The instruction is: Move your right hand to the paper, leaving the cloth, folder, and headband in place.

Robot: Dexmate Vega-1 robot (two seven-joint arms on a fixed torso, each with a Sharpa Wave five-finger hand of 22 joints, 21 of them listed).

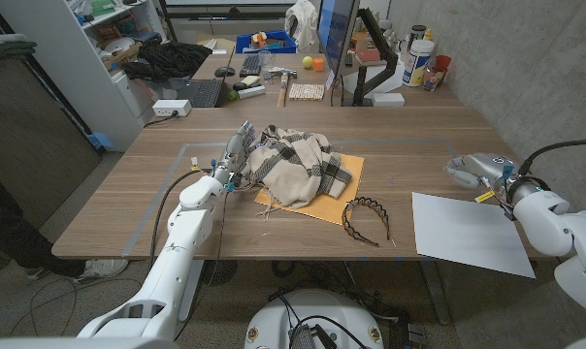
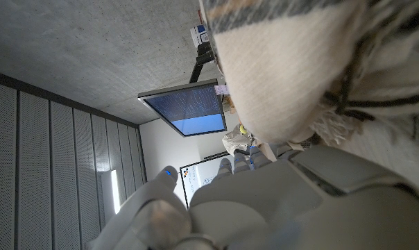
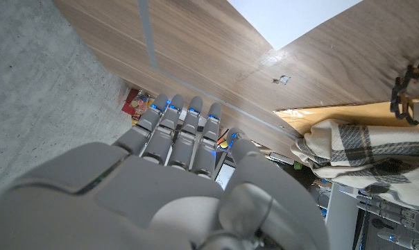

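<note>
Paper (image 1: 471, 233) lies just beside right hand (image 1: 473, 170), apart.

Both arms reach in over the table, hands empty.

The left hand (image 1: 233, 157) sits at the end of a forward-stretched arm, fingers (image 1: 243, 134) extended and held together. The right hand (image 1: 479, 170) points inward from the right side, its fingers (image 3: 185, 128) partly bent and side by side, gripping nothing.
</note>
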